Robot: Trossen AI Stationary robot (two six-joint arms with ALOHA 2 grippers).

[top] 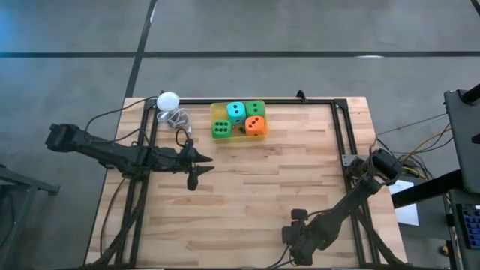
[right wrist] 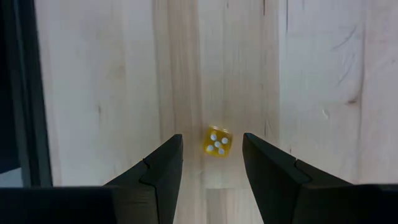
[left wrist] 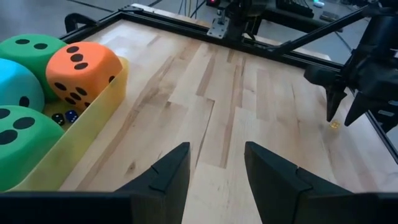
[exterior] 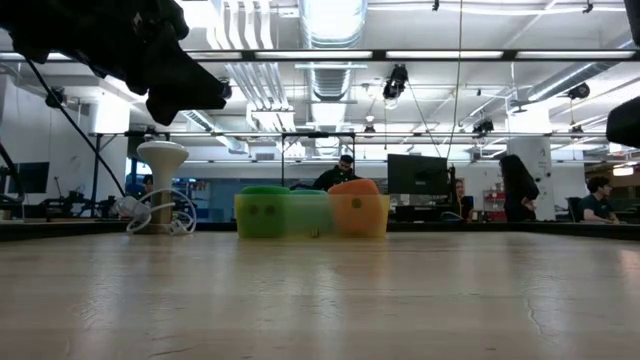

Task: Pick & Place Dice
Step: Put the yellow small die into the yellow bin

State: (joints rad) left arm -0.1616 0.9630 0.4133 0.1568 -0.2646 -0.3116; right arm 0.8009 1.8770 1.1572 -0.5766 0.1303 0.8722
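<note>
High view: yellow tray (top: 222,139) at far edge of wooden table (top: 255,195), holding four big dice — teal die (top: 235,112), green die (top: 256,109), second green die (top: 220,129), orange die (top: 256,127). White round-topped stand just beside tray, on its left, with coiled cable (top: 178,120) below it. Left gripper (top: 193,178) near tray, toward the near-left of it, empty. Right gripper (top: 289,238) well apart from tray, at table's near edge. Low view: tray (exterior: 311,216) with green (exterior: 263,190) and orange (exterior: 351,187) dice tops showing above rim; people at desks behind. Left wrist view: left fingers (left wrist: 166,174) apart, nothing between, bare wood ahead; tray wall (left wrist: 93,121) beside, orange die (left wrist: 82,70) and green die (left wrist: 23,140) inside, small dark dice (left wrist: 64,116) on tray floor. Right wrist view: right gripper (right wrist: 212,163) fingers apart, straddling small yellow die (right wrist: 217,142) on the wood, not touching it.
</note>
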